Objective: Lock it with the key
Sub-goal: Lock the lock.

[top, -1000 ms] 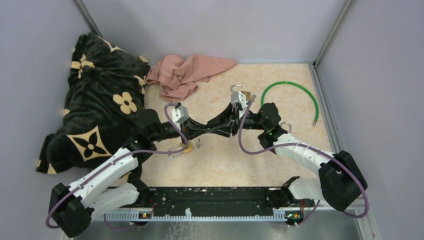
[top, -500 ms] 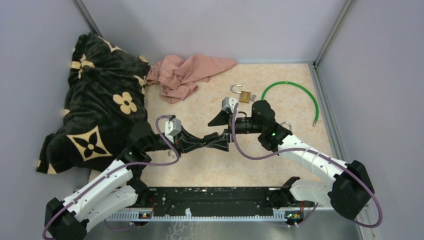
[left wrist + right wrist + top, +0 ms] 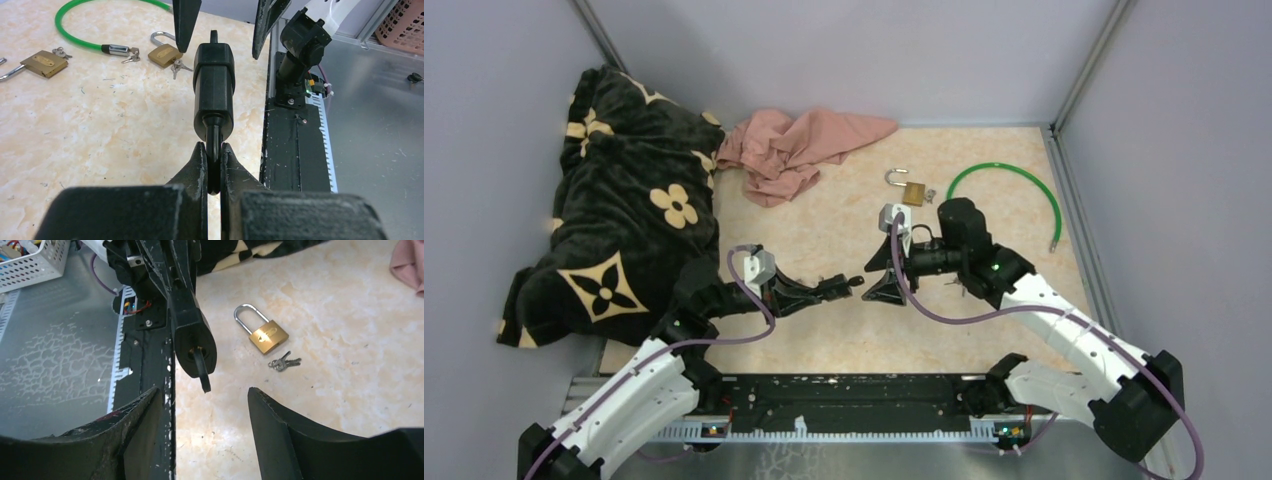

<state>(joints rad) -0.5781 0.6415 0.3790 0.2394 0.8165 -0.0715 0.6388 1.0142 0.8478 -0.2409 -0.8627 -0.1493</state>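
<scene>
From above, the right end effector (image 3: pixel 882 276) is closing by the black lock (image 3: pixel 844 285): its fingers still stand spread and empty just to the right of it. The left end effector (image 3: pixel 816 291) has swung lower and nearer the arm bases and carries the lock clear of the bench (image 3: pixel 844 330). A brass padlock (image 3: pixel 912 190) lies untouched well beyond the lock. In the left wrist view, the left fingers (image 3: pixel 198 167) are clamped on the thin black stem at the lock's near end. The key (image 3: pixel 214 36) sticks out of the far end, between the two parted right fingers. In the right wrist view, the key hangs from the keyhole with nothing gripping it, and a second brass padlock (image 3: pixel 267 335) with loose keys lies on the bench to the right of the lock. This looks like the start of a grip on the key, though whether the lock has caught cannot be told.
</scene>
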